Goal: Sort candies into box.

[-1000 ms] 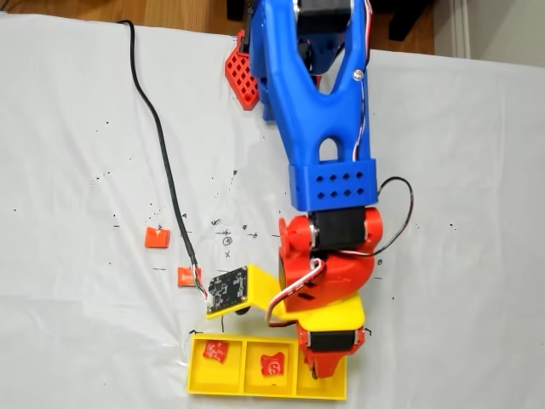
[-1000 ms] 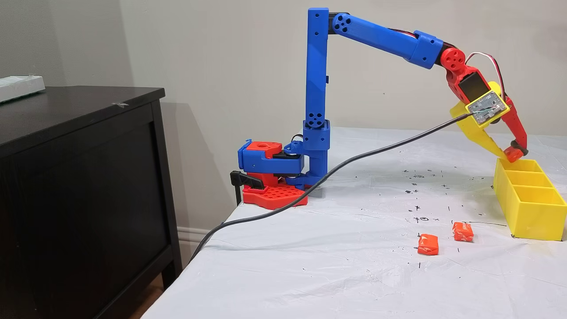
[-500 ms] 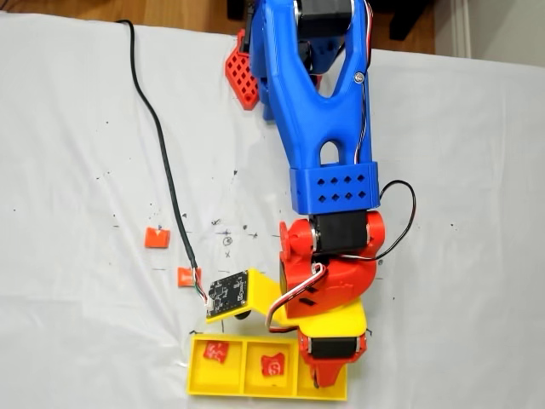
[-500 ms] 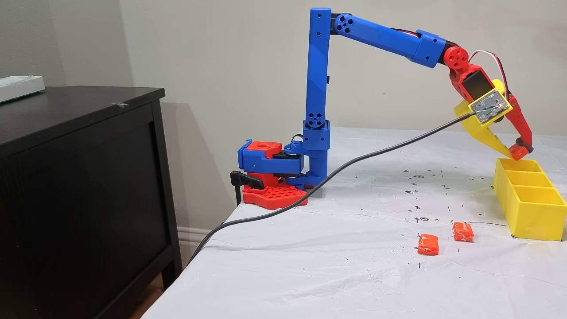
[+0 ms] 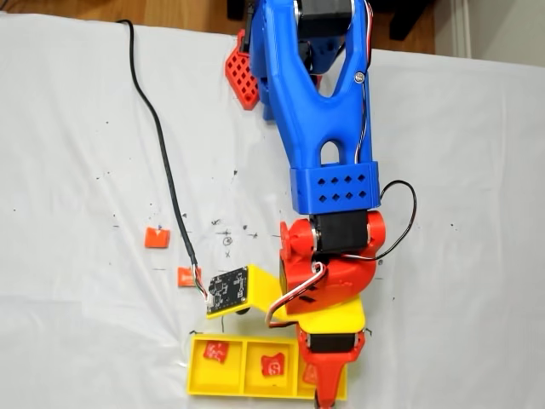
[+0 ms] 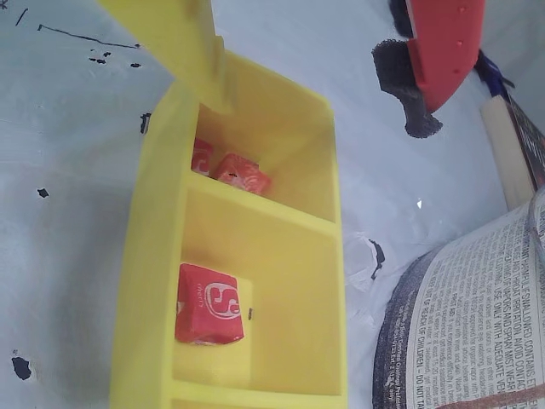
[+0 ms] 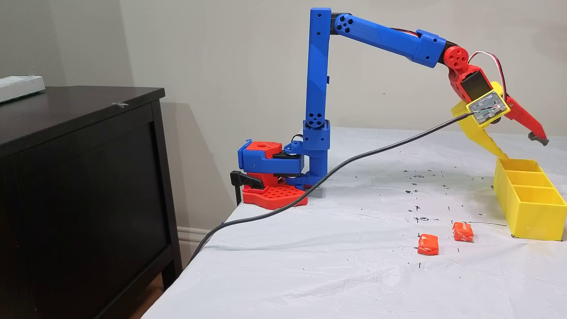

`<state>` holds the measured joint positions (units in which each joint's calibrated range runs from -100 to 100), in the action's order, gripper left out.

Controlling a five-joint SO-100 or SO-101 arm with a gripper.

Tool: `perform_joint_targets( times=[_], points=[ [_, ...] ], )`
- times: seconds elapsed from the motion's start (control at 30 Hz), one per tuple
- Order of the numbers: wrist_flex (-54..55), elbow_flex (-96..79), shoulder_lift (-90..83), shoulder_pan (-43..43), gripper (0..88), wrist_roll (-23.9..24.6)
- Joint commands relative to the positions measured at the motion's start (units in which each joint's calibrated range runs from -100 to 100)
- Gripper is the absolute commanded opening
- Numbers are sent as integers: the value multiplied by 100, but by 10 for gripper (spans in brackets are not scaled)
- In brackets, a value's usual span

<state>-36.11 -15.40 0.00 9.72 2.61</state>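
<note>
We see the gripper [image 7: 522,148] hanging over the far end of the yellow box [image 7: 531,212]. Its fingers are spread wide apart, with nothing between them. The yellow finger [image 7: 487,141] points down at the box rim, and the red finger [image 7: 527,124] sticks out to the side.

In the wrist view, two red candies [image 6: 230,170] lie close together in the compartment under the yellow finger, and one candy with white letters [image 6: 209,304] sits in the next compartment (it lies flat on the bottom).

Two more candies rest on the white table cover [image 7: 310,266], near each other and a little way from the box: one [image 7: 428,244] and another [image 7: 463,231]. A black cable [image 7: 336,168] runs across the cover.
</note>
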Motion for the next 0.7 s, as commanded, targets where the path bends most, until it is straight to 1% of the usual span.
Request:
perform_joint_targets(
  times=[0.0,0.07,0.17,0.2,0.43,0.67],
  points=[
    [-69,643,-348,25,203,-68],
    [-126,652,-399,16,180,-73],
    [-241,652,-543,-29,68,-103],
    [-306,680,-594,-48,2,-107],
    [-1420,1089,-1077,-383,2,-195],
    [-2459,1235,-1416,-1026,2,-684]
  ],
)
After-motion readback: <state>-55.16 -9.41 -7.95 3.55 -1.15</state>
